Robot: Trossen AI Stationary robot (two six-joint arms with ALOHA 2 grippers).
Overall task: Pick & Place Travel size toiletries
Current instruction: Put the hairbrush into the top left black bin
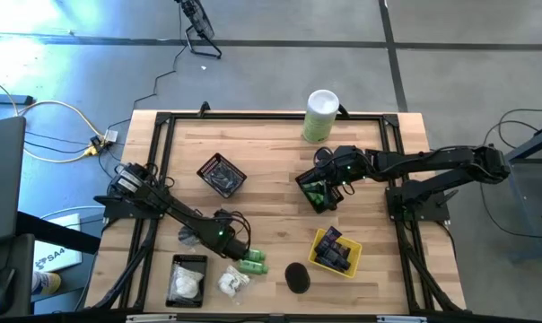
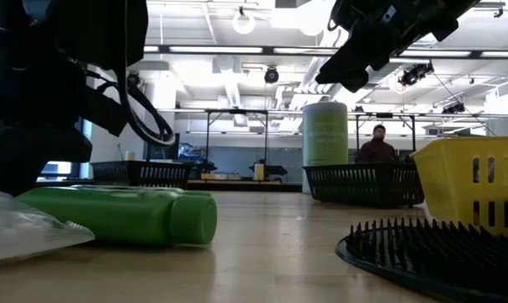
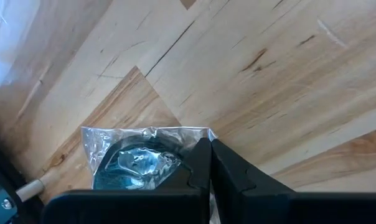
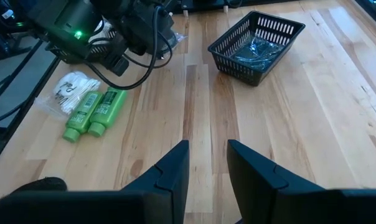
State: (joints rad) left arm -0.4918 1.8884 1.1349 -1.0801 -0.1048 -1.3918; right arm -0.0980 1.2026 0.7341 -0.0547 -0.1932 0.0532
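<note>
Now left hand (image 3: pixel 210 163) pinched shut on clear packet (image 3: pixel 138 158) edge; right hand (image 4: pixel 208 163) part-open, empty, bare tabletop (image 4: pixel 287 124) ahead.

A green bottle (image 2: pixel 124 215) lies beside a crinkly packet (image 2: pixel 23 231).

Bright green bottles (image 4: pixel 94 112), a yellow basket (image 1: pixel 336 252) and a black basket (image 4: pixel 256 45) on pale wood

left hand (image 3: pixel 210 163) fingers pressed together, low; right hand (image 4: pixel 208 163) raised, parted.
</note>
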